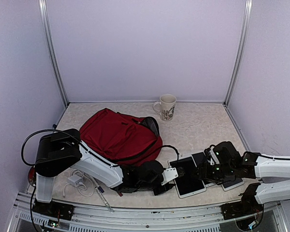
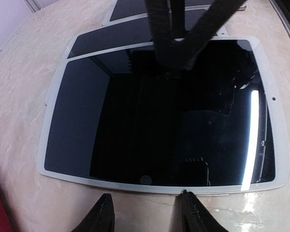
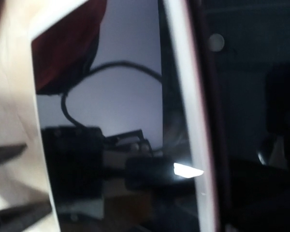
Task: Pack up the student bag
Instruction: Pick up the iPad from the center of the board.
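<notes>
The student bag (image 1: 118, 135) lies flat on the pale marbled desk (image 1: 203, 125), left of centre. Its long axis runs across the desk on a slight slant, and the dark-lined, black-strapped end points toward the back right. A cream mug (image 1: 167, 106) stands upright just beyond that end, apart from the fabric; its dark print is too small to read. On the bag's near right side lies a white-framed tablet (image 1: 189, 181), screen up and dark, with no legible brand on its bezel. A second dark-screened device (image 2: 101, 46) lies partly under the tablet's edge on the side away from the bag, and another white-edged device (image 1: 232, 184) lies further out from the bag again. The left fingers (image 2: 102, 215) rest low at the tablet's edge nearest the bag, spread apart with only bare desk between them and nothing in their hold. The right fingers (image 2: 157, 24) reach over the tablet's opposite edge; whether they are parted or gripping cannot be told, as that wrist's view is a blurred close-up of the screen. On the bag's near left side lie a white charger (image 1: 75, 180) with its cable and a pen (image 1: 101, 192).
</notes>
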Robot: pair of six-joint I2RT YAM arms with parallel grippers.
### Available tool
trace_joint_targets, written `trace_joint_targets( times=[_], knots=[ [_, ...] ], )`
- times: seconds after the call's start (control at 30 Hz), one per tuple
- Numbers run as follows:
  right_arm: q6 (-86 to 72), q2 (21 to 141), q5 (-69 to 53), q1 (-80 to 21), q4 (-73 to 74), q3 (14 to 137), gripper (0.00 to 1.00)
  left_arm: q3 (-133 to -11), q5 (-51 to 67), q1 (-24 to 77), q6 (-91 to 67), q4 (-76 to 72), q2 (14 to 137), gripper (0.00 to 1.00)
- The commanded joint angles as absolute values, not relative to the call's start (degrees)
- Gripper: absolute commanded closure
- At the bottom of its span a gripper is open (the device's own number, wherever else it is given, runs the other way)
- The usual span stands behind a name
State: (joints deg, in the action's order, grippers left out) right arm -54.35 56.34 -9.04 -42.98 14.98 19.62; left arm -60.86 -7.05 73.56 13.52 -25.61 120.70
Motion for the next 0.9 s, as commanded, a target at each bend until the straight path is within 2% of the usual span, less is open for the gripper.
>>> trace_joint_targets(
  times=[0.0,0.1,0.23,0.43,0.6,0.73,0.87],
  knots=[
    [-51.75,57.93,-14.33,-43.03,25.46,21.9,0.28,-60.79,-10.5,72.43,14.88,-20.84,124.63,0.54],
    [-50.44,58.23,-16.52,-42.7,25.73,22.27,0.21,-60.82,-10.3,72.42,15.09,-20.83,124.61,0.54],
    [-49.97,59.2,-21.45,-41.48,21.92,20.73,0.2,-60.89,-10.05,72.42,15.07,-20.73,124.7,0.54],
    [-54.11,56.96,-33.1,-40.52,2.54,17.16,0.35,-61.04,-9.23,72.42,14.88,-20.73,125.13,0.54],
    [-60.84,54.59,-38.57,-40.52,-11.77,15.2,0.4,-60.86,-8.82,72.31,14.54,-21.25,125.8,0.54],
    [-61.09,54.25,-37.04,-40.61,-12.15,15.06,0.45,-60.98,-8.57,72.25,14.38,-21.49,126.21,0.54],
    [-60.08,55.67,-34.42,-40.61,-9.56,15.96,0.58,-60.95,-8.55,72.25,14.34,-21.61,125.95,0.54]
  ],
)
